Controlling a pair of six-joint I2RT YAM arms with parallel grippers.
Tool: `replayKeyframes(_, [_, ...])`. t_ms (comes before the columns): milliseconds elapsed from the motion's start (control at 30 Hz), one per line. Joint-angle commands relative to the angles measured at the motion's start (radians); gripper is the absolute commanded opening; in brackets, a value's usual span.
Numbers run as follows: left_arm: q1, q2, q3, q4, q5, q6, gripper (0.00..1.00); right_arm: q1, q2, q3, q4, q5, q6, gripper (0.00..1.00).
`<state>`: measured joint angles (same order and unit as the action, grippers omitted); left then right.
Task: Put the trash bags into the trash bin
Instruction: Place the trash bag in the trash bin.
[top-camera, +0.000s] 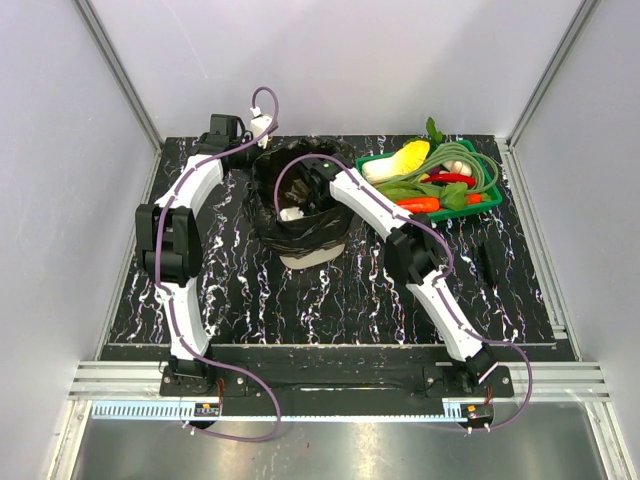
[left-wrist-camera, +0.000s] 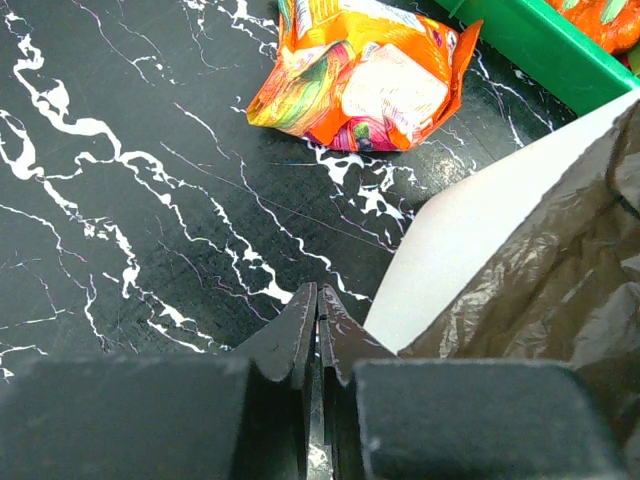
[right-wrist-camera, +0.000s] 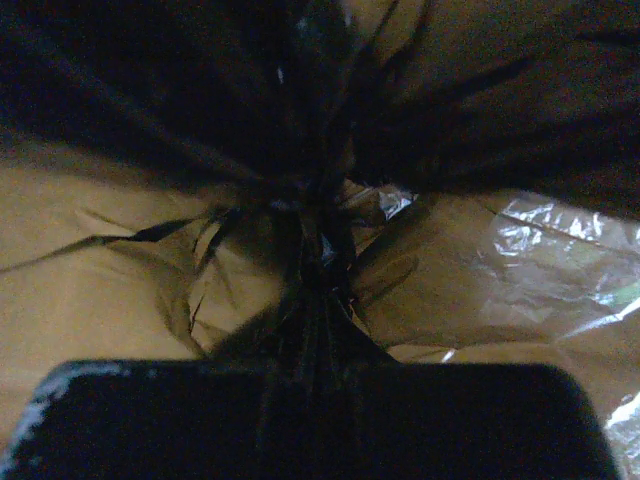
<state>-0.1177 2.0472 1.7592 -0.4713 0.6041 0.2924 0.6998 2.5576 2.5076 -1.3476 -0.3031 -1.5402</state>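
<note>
Towards the far edge, a little left of centre on the marbled black table (top-camera: 250, 290), stands the cream trash bin (top-camera: 312, 258). The black trash bag (top-camera: 272, 195) is in it. Its film fills the mouth and hangs over the rim and down the outer wall.

The right gripper (right-wrist-camera: 318, 300) reaches down inside the bin. Its jaws are closed on a gathered pinch of the bag, with creases fanning out from the tips.

We judge this film very light, limp and slick. It holds no shape and will likely puff back up if merely pushed. A single thin layer could slide out from between the pads. A bunched fold of several layers, like the one pinched here, is the better place to take hold. The loose skirt over the rim is the other. The bin looks light and tall, so a hard sideways tug might tip it.

Just beyond the bin, on the far left, the left gripper (left-wrist-camera: 317, 305) sits low over the table with its jaws pressed together. We see nothing between them, though the bag's draped edge lies just to their right.

Farther off lies an orange snack wrapper (left-wrist-camera: 365, 75), and at the far right is the green vegetable tray (top-camera: 478, 212).
</note>
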Motion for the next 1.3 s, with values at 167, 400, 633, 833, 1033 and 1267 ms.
replayKeyframes(167, [-0.003, 0.007, 0.046, 0.020, -0.009, 0.031, 0.07, 0.026, 0.000, 0.010, -0.259, 0.162, -0.046, 0.00])
replayKeyframes(400, [-0.003, 0.008, 0.048, 0.016, -0.010, 0.039, 0.07, 0.041, -0.004, -0.049, -0.180, 0.298, -0.034, 0.00])
replayKeyframes(633, [-0.005, 0.008, 0.043, 0.016, -0.009, 0.044, 0.07, 0.046, -0.002, -0.072, -0.140, 0.398, -0.034, 0.00])
replayKeyframes(833, [-0.008, 0.010, 0.045, 0.014, -0.018, 0.047, 0.07, 0.047, -0.017, -0.118, -0.070, 0.482, -0.041, 0.00])
replayKeyframes(1033, [-0.010, 0.016, 0.048, 0.014, -0.027, 0.053, 0.07, 0.050, -0.028, -0.124, -0.015, 0.504, -0.046, 0.00])
replayKeyframes(1267, [-0.011, 0.016, 0.046, 0.011, -0.032, 0.057, 0.07, 0.050, -0.023, -0.084, -0.010, 0.527, -0.060, 0.00])
